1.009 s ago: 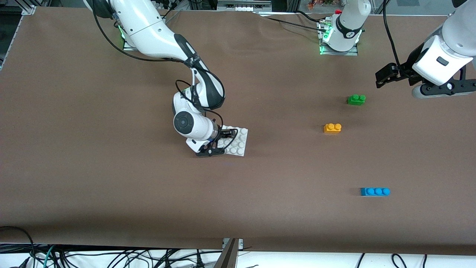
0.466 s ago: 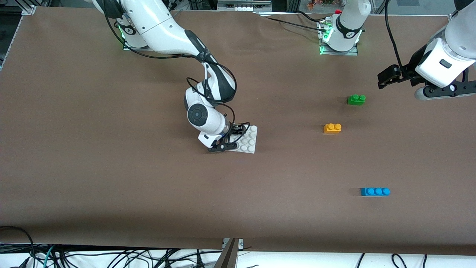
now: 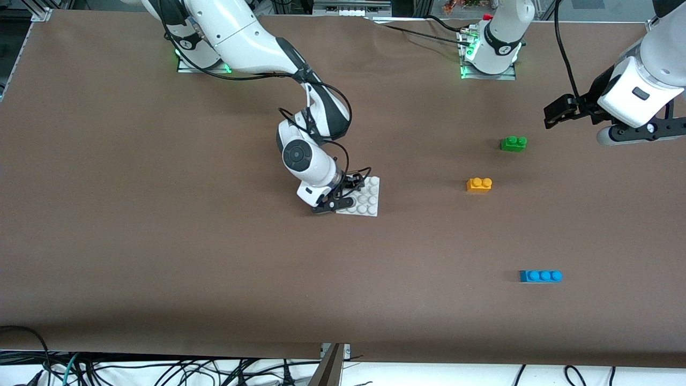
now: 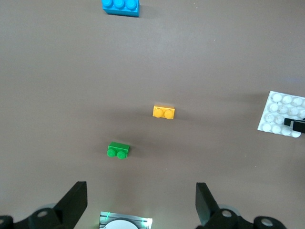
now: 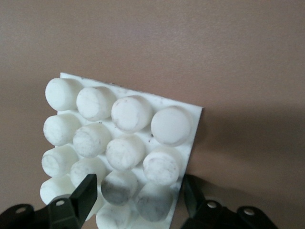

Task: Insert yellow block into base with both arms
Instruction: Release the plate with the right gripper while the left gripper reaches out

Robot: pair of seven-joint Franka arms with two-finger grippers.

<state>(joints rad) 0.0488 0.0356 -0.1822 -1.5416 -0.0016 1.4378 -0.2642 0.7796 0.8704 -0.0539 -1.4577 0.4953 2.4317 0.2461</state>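
The right tool (image 3: 343, 195) pinches the base (image 3: 368, 199) at its edge, low on the bench (image 3: 161, 241). The yellow block (image 3: 479, 184) lies well apart from the base – toward the left arm's end. The left tool (image 4: 138, 200) hangs spread over the bench beside the green brick (image 3: 513, 143).

So the table (image 3: 161, 241) is plain flat brown, and the base (image 3: 370, 201) is white with a 4x4 grid of round studs that look a bit grey and smudgy up close. The yellow block (image 3: 479, 184) is orange-yellow, plus there's a green brick (image 3: 513, 143) and a bright blue brick (image 3: 540, 275); both arms are white with black joints.
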